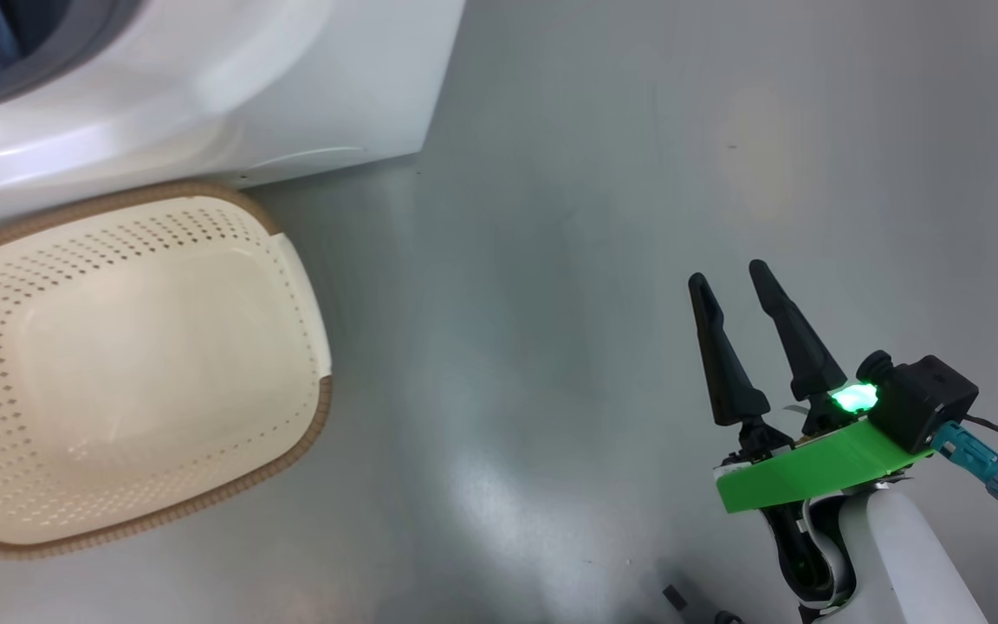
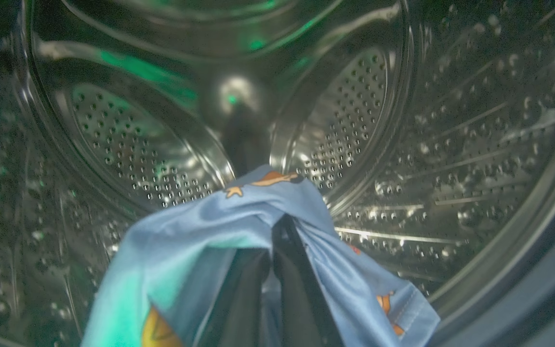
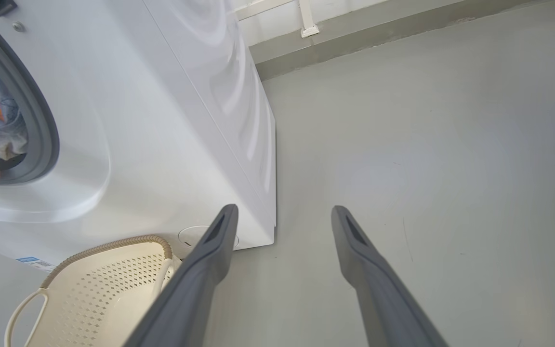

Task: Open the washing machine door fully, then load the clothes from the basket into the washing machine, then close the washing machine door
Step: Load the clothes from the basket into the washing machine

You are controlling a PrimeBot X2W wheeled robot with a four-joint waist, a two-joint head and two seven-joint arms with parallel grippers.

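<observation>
Blue clothes (image 2: 200, 231) in left tool (image 2: 277, 250), steel drum (image 2: 113, 144)

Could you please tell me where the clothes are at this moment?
In the left wrist view the clothes hang over the left gripper, whose jaws are shut on them, inside the steel drum of the washing machine; the basket holds none.

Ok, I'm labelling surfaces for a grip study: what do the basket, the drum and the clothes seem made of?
The basket: likely moulded plastic, matte cream, with rows of holes; its brown rim looks woven, perhaps imitation. The drum: shiny metal, probably stainless steel, with mirror-like reflections and perforations. The clothes: thin soft fabric, light blue with orange prints, draping in folds, stitched hem.
</observation>
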